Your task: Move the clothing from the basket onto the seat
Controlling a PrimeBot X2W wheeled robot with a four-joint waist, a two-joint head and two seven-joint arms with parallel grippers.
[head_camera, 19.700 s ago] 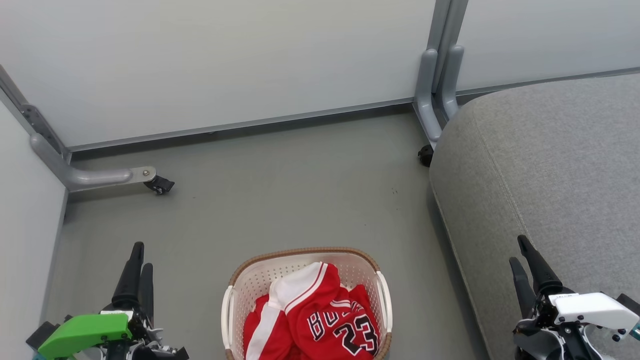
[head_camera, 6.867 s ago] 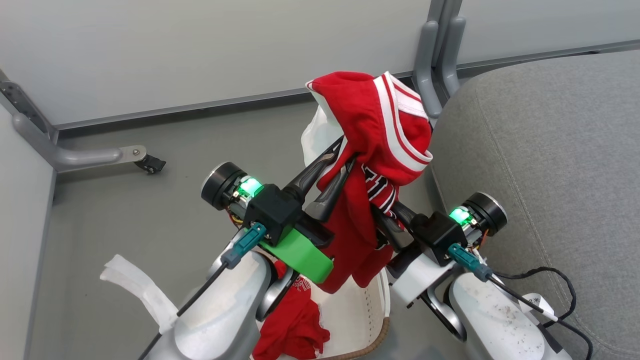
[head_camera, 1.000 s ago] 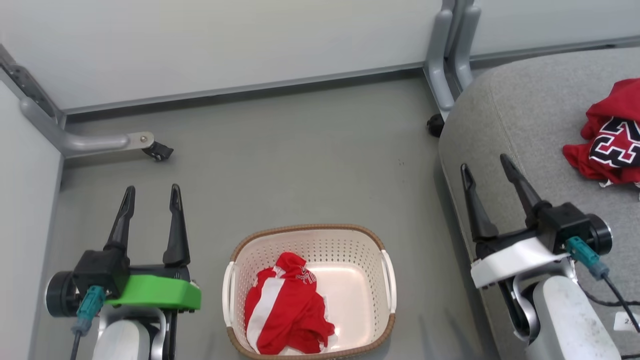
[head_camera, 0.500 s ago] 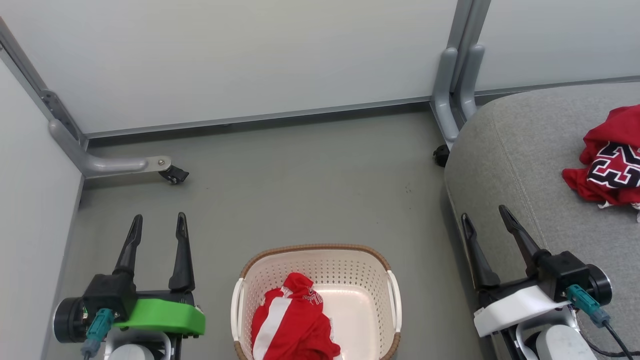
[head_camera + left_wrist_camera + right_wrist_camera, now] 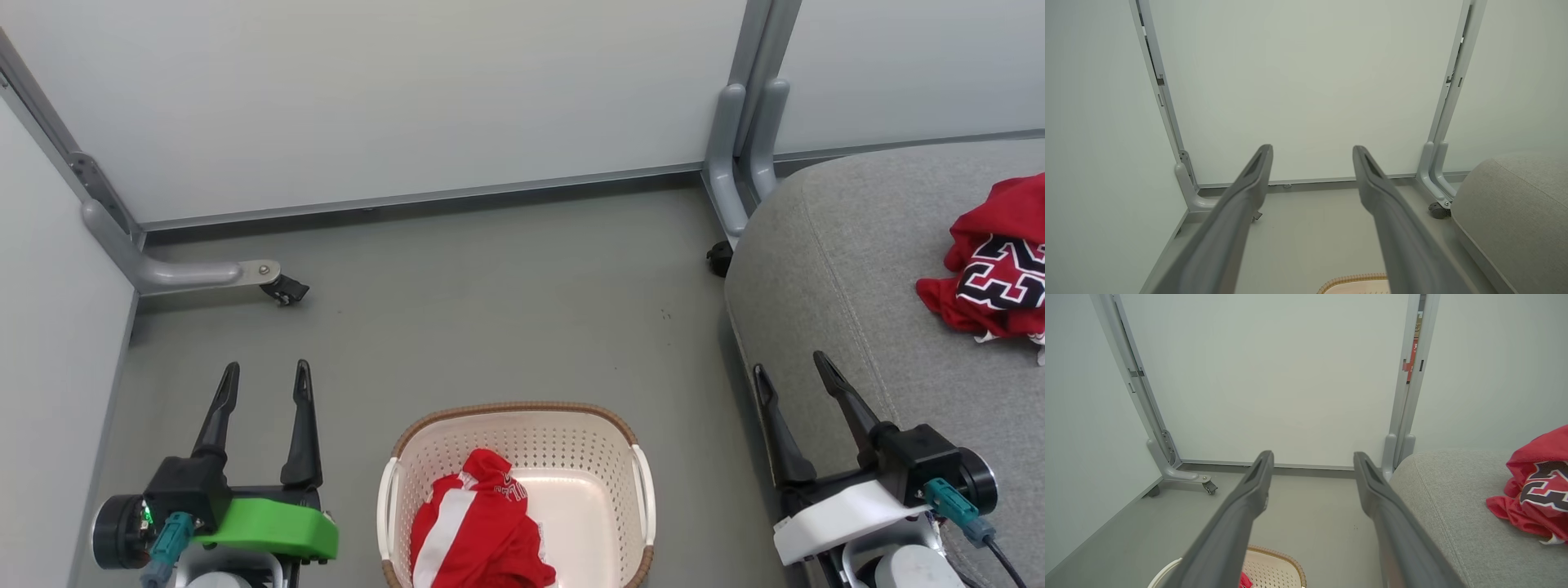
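Jersey [image 5: 992, 273] lies on the seat [image 5: 849, 269]; striped piece [image 5: 478, 531] sits in the basket [image 5: 514, 412]; left gripper [image 5: 265, 380] and right gripper [image 5: 792, 367] both empty, spread wide.

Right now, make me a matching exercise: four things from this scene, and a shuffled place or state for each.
1. jersey
2. striped piece
3. basket
4. left gripper

A. standing on the floor
B. lying on the seat
C. open, holding nothing
D. lying in the basket

Pairs: 1-B, 2-D, 3-A, 4-C
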